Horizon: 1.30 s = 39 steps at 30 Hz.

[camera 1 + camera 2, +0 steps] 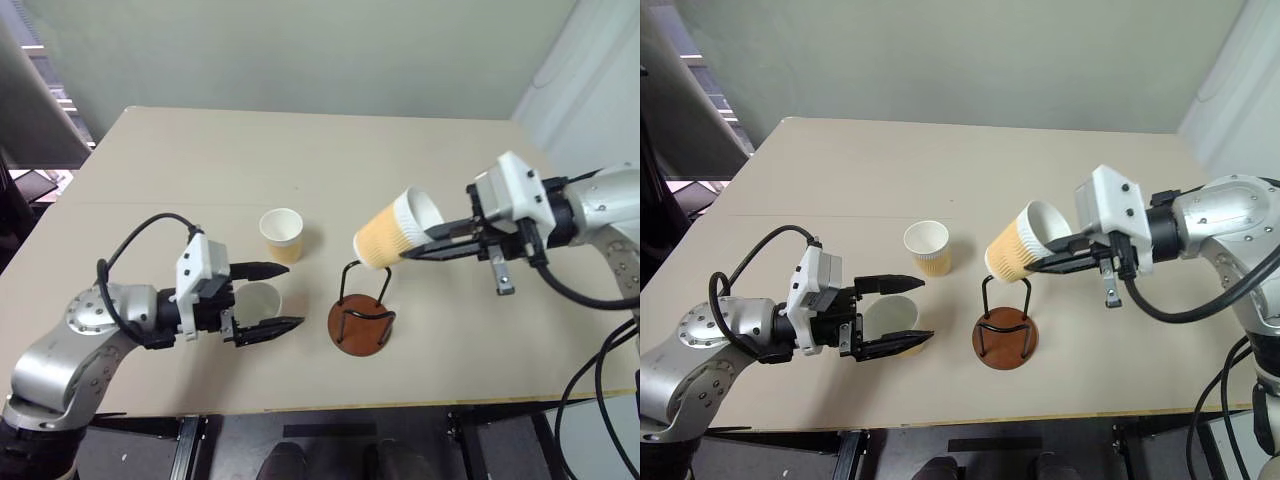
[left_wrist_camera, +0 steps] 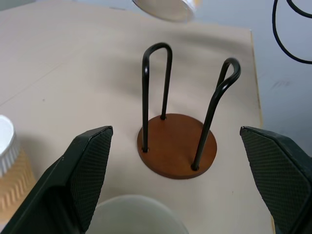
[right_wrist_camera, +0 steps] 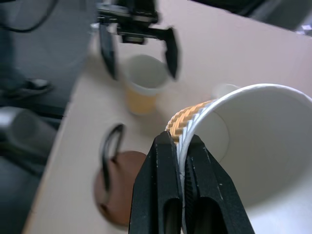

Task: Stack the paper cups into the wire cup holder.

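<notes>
1. The right claw (image 1: 432,240) is pinching the rim of a tilted paper cup (image 1: 392,232), holding it at frame centre above the wire cup holder (image 1: 362,322).
2. The left claw (image 1: 268,297), lower left, is standing spread around a second cup (image 1: 890,318) on the tabletop (image 1: 300,160).
3. A third cup (image 1: 282,234) is standing upright just left of centre.

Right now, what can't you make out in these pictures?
- Cup between the left gripper fingers: mostly hidden behind them in the head views; whether it is touched is unclear.
- Held cup: all but its bottom end is cut off in the left wrist view.
- Wire cup holder: blurred and partly hidden by fingers in the right wrist view.
</notes>
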Motion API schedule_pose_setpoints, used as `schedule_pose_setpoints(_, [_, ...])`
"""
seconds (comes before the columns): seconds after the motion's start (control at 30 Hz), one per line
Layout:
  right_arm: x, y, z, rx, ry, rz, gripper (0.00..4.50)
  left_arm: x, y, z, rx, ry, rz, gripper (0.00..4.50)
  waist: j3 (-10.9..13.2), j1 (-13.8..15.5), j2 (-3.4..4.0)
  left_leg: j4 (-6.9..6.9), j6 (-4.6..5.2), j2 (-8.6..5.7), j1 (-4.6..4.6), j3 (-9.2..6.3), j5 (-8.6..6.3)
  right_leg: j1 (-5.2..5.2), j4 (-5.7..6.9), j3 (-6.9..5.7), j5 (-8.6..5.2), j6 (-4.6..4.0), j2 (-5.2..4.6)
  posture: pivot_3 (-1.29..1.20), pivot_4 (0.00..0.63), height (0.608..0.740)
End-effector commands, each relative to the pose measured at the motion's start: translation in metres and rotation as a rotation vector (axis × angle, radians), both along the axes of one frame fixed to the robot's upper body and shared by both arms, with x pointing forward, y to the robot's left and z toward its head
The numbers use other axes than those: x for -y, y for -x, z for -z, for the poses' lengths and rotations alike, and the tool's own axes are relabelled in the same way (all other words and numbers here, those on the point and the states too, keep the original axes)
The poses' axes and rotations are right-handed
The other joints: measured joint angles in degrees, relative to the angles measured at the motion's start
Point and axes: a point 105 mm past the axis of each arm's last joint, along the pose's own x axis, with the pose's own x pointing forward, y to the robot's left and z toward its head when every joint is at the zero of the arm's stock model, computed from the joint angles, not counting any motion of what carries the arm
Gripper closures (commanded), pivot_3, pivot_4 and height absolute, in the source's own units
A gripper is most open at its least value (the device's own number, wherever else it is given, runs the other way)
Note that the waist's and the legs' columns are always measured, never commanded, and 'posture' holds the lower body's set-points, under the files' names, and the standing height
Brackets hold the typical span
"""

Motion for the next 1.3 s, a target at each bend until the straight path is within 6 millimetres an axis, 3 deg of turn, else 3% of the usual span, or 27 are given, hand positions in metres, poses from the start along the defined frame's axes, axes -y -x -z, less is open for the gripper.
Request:
schedule_pose_setpoints(0.03, [-0.002,0.009,-0.002,0.009,0.004,-0.020,4.46,0.000,0.007,-0.009,0.041,0.002,0.003,0.00,0.0,0.0,0.00,0.00,0.00,0.00,0.00,0.00,0.00,0.00,0.00,0.00,0.00,0.00,0.00,0.00,0.150,0.740])
schedule_pose_setpoints(0.77, [-0.001,0.009,0.028,-0.029,0.086,-0.024,4.46,-0.004,0.006,-0.006,0.027,0.004,-0.024,0.00,0.0,-0.1,0.00,0.01,-0.02,0.04,0.05,0.02,0.01,0.02,0.06,0.01,0.00,-0.01,-0.05,0.00,0.150,0.740])
schedule_pose_setpoints(0.9, [0.000,0.008,0.029,-0.024,0.091,-0.025,3.59,-0.004,0.006,-0.006,0.024,0.009,-0.025,0.00,0.0,-0.1,0.00,0.01,-0.02,0.04,0.05,0.02,0.01,0.02,0.06,0.01,0.00,-0.01,-0.05,0.00,0.150,0.740])
schedule_pose_setpoints(1.1, [0.000,0.006,0.030,-0.024,0.092,-0.015,1.47,-0.008,0.004,-0.005,0.015,-0.009,-0.045,0.00,0.0,-0.1,0.00,0.01,-0.02,0.03,0.05,0.02,0.01,0.02,0.06,0.01,0.00,-0.01,-0.05,0.00,0.150,0.740])
schedule_pose_setpoints(1.23, [0.012,-0.002,0.027,-0.032,0.068,0.067,0.08,-0.018,-0.005,-0.007,0.028,-0.049,-0.093,0.00,0.0,0.0,-0.01,0.00,-0.02,0.04,0.05,0.02,0.01,0.02,0.06,0.01,0.00,-0.01,-0.05,0.00,0.150,0.740])
schedule_pose_setpoints(1.3, [0.025,-0.007,0.020,-0.063,-0.014,0.131,0.04,-0.027,-0.015,-0.009,0.049,-0.093,-0.141,0.00,0.0,0.2,-0.01,0.01,-0.02,0.03,0.04,-0.01,0.01,0.03,0.06,0.01,0.00,-0.01,-0.06,0.00,0.150,0.740])
